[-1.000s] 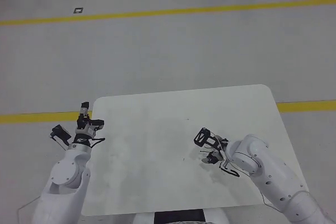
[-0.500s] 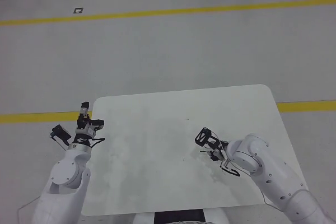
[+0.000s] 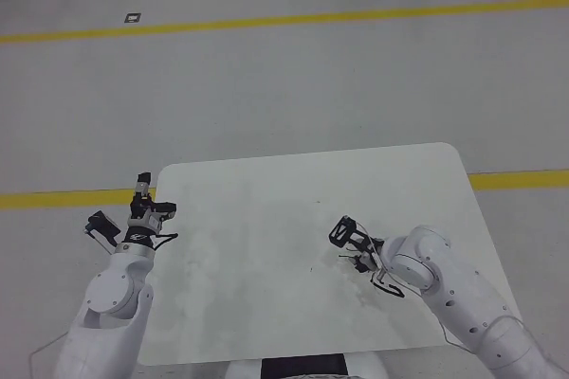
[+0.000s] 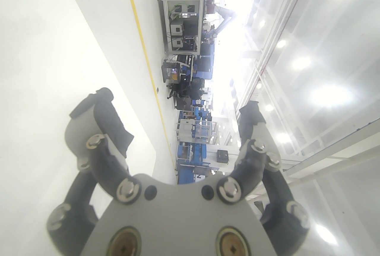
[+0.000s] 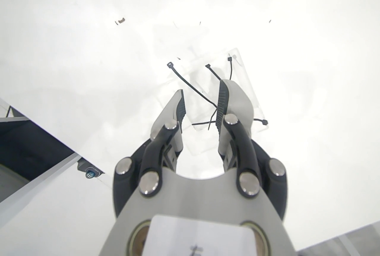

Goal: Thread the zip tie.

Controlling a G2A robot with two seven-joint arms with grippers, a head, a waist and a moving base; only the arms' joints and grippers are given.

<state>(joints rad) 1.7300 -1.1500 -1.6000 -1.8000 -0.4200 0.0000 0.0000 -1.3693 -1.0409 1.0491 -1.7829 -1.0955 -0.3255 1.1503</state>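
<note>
Because several black ties (image 5: 230, 68) cross on the clear plastic sheet (image 5: 248, 85), the right gripper (image 5: 201, 91) — half open, holding nothing — may pinch two together. The zip tie (image 5: 190, 83) lies flat on this sheet between the fingers (image 5: 222, 99), long axis slanted across the gap, head pointing away from the gripper.

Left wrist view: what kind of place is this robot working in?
Probably an industrial lab or workshop hall: a yellow floor line, a framed equipment cabinet, and rows of ceiling lights.
</note>
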